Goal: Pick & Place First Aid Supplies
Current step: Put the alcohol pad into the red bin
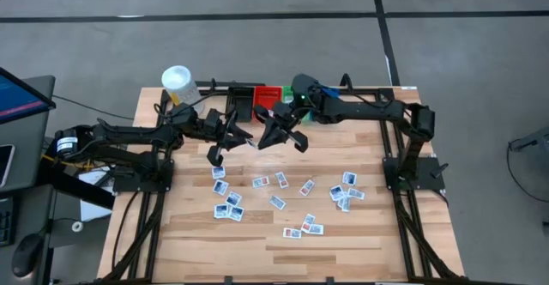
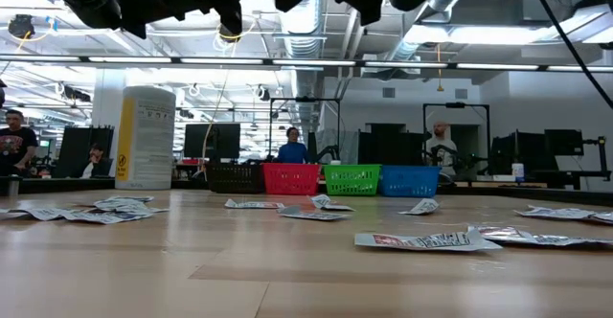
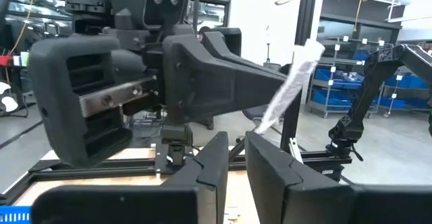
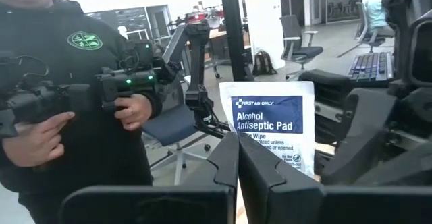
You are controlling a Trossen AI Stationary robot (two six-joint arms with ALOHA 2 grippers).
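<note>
- Dark right hand (image 4: 237, 143) raised above the back of the tabletop (image 1: 360, 233), fingers pressed together on a white packet (image 4: 270, 123) printed "Alcohol Antiseptic Pad"; lower edge hidden behind the fingers.
- Left hand (image 3: 244, 146) facing it, fingers a narrow slit apart; same packet edge-on just beyond; contact impossible to make out.
- Other packets (image 1: 274, 201) scattered flat across the tabletop below.
- Red bin (image 1: 266, 93) at the back edge, partly covered by the arms.
- Person (image 4: 67, 82) behind, cut off by the frame.
</note>
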